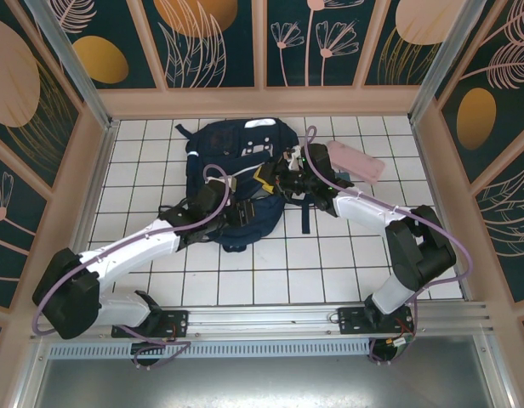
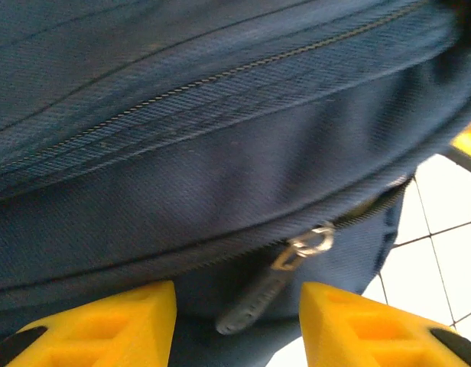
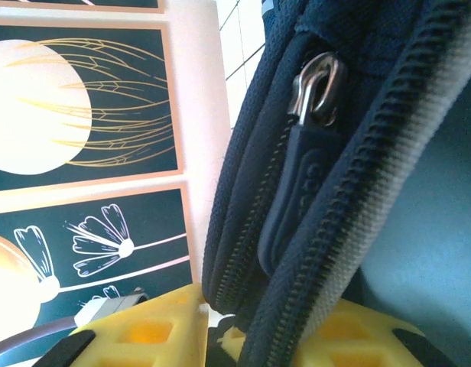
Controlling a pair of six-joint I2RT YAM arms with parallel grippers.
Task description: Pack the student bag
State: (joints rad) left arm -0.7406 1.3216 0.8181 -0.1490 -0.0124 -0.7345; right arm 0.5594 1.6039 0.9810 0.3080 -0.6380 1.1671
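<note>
The student bag (image 1: 232, 157) is a dark navy backpack lying flat on the white tiled table. My left gripper (image 1: 243, 210) is at the bag's near end. In the left wrist view this gripper (image 2: 237, 325) stands open, and a dark zipper pull (image 2: 254, 302) hangs from its metal slider (image 2: 308, 246) between the yellow fingers (image 2: 105, 325), touching neither. My right gripper (image 1: 277, 180) is at the bag's right side. In the right wrist view it (image 3: 235, 336) is shut on the bag's zippered edge (image 3: 335, 229), with another zipper pull (image 3: 293, 191) just above.
A pink oblong pencil case (image 1: 357, 160) lies on the tiles to the right of the bag, beyond the right arm. A black strap (image 1: 306, 212) trails from the bag toward the front. Patterned walls (image 1: 215, 42) enclose the table on three sides.
</note>
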